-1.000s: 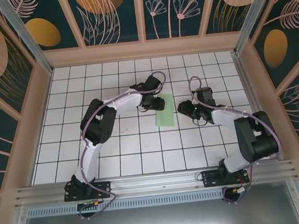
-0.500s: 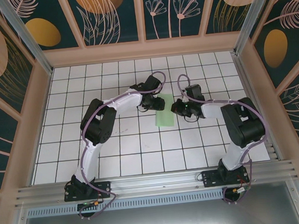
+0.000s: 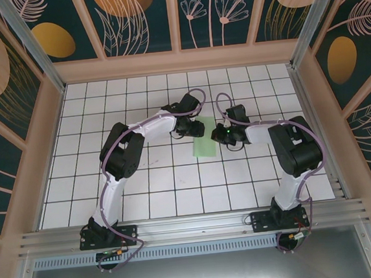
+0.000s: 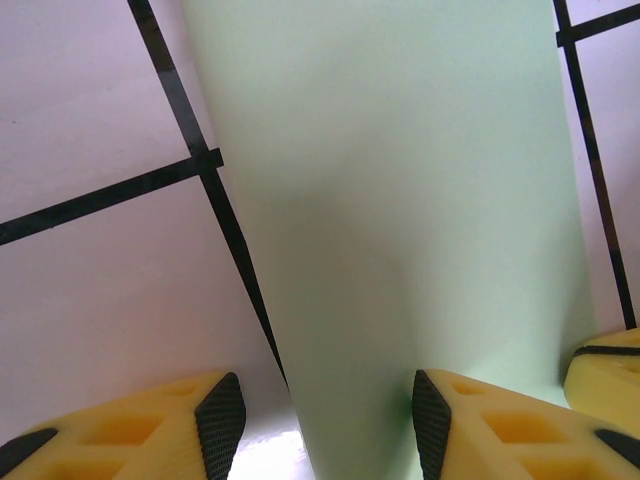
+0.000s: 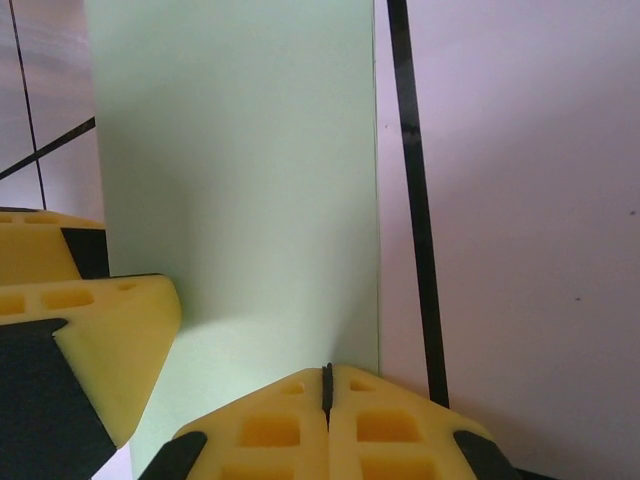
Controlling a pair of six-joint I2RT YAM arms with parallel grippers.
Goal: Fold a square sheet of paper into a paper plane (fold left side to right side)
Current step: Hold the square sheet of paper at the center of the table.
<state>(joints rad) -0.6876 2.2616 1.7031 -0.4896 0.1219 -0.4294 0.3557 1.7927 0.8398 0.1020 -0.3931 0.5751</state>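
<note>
Pinching right hand (image 5: 326, 385): the two yellow fingers are pressed flat together with no gap. Their closed tips sit on the edge of the pale green paper, at its lower right in the wrist view. Whether a layer is caught between them cannot be told.
Left hand (image 4: 325, 425): the fingers stand partly apart with their black pads (image 4: 222, 425) facing each other. One end of the paper lies between and under them, and the jaws are not closed on it.
Hands together: from above, the left hand comes in over the far end of the paper and the right hand sits just beside its right long edge. The two are close. In the right wrist view a left finger rests on the paper just beside the right fingers.
Square sheet of paper (image 3: 205, 145): it shows as a narrow rectangle lying flat near the middle of the desk, long sides running away from the arm bases. Its right edge runs close along a black grid line.
Desk (image 3: 144, 181): white, ruled into squares by black lines.
Walls (image 3: 11, 76): dark teal panels with leaf patterns in pale wooden frames.
</note>
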